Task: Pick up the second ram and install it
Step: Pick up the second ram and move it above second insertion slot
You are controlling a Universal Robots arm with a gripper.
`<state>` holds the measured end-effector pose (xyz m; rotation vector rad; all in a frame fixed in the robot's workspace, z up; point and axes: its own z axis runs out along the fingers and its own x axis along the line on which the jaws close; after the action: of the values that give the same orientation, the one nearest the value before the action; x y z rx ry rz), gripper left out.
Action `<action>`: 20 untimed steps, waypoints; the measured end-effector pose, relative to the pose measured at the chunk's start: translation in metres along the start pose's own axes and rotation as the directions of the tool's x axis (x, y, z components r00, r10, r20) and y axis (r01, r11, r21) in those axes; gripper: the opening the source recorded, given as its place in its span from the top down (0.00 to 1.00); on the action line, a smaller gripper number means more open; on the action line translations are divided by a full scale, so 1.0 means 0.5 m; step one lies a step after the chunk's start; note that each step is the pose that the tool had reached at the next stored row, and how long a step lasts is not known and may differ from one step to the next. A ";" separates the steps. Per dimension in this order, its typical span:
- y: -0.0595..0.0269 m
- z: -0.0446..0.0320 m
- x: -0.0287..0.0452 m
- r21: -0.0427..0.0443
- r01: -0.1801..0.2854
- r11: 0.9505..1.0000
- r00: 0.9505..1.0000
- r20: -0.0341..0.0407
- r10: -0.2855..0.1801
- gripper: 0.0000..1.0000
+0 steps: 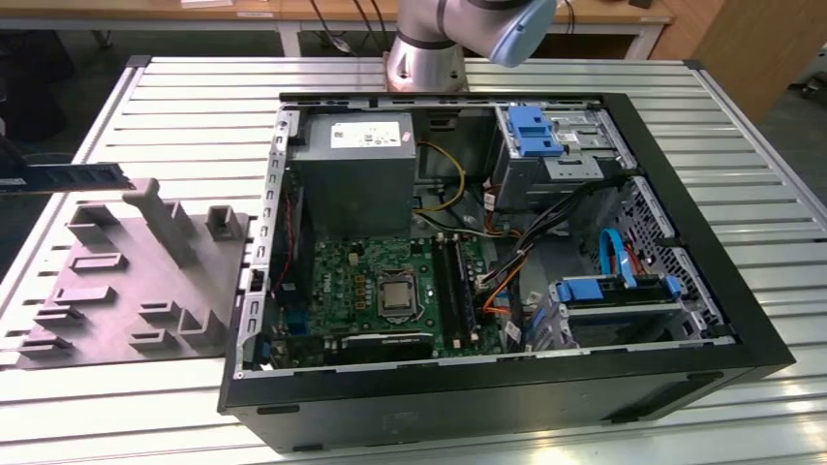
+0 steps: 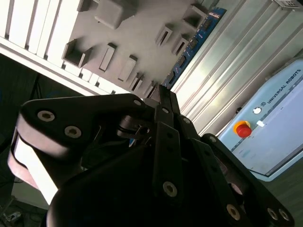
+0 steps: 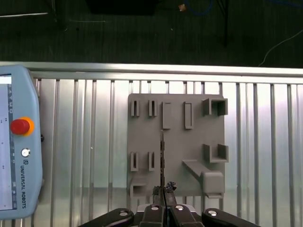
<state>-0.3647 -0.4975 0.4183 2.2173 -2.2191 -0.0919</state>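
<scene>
gripper (image 3: pixel 164 191): pincer closed onto the middle of the second ram (image 3: pixel 162 156), a finger pressed to each flat face; both wrist views show this grip.
where the ram is: in the air over the grey fixture plate (image 1: pixel 130 281), at the exterior view's left, well apart from the computer case (image 1: pixel 517 387).
ram's long axis: in the exterior view the second ram (image 1: pixel 77 176) lies about level, running left to right, with one end toward the case. in the first wrist view it is edge-on, a thin line running straight out from the fingertips across the plate. in the second wrist view its blue board (image 2: pixel 194 42) reaches away from the gripper (image 2: pixel 164 97).
edges and room: the fixture plate sits close to the slatted table's (image 1: pixel 194 87) edge at the exterior view's left. bare slats lie beyond the plate and along the case's far side. a teach pendant (image 3: pixel 19 142) lies on the slats beside the plate.
containers: the case lies open-side up, holding a green motherboard (image 1: pixel 375 286), a grey power supply (image 1: pixel 352 165), blue drive brackets (image 1: pixel 533 131) and loose cables.
fixture plate: raised slots and square pockets across its top.
</scene>
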 end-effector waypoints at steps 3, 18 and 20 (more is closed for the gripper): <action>-0.016 -0.001 0.000 0.000 0.000 1.000 1.000 0.000 0.000 0.89; -0.106 -0.005 0.000 0.000 0.000 1.000 1.000 0.000 0.000 0.89; -0.120 -0.005 0.000 0.000 0.000 1.000 1.000 0.000 0.000 0.89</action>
<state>-0.3049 -0.4975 0.4183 2.2171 -2.2190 -0.0922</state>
